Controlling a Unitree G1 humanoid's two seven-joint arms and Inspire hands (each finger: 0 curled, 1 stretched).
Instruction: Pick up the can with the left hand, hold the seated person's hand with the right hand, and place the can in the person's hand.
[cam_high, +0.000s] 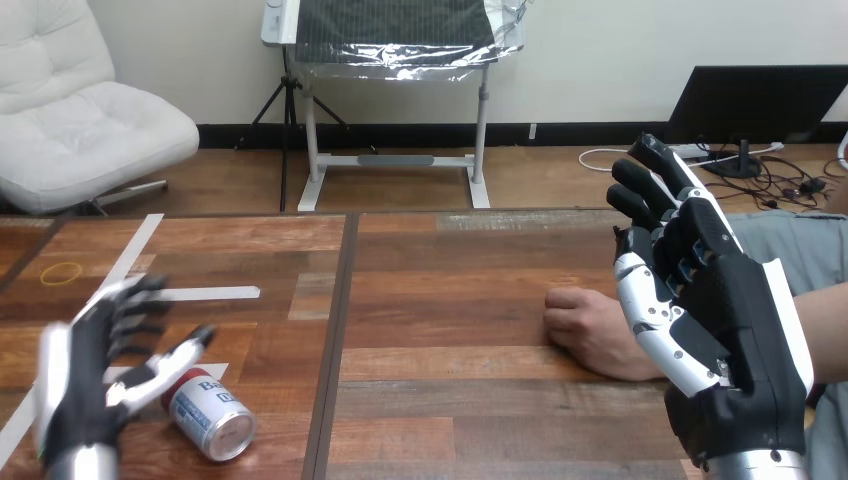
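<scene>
Wooden table (450, 400), can (212, 414) lying by spread left robot hand (85, 385), right robot hand (720, 320) spread

A can (210, 415) lies on its side near the wooden table's (450, 260) front left edge, the robot's left hand (75, 400) spread open just beside it, thumb above the can. At right, the raised right hand (720, 310), fingers extended, stands beside the person's hand (585, 325), which rests curled on the tabletop.
</scene>
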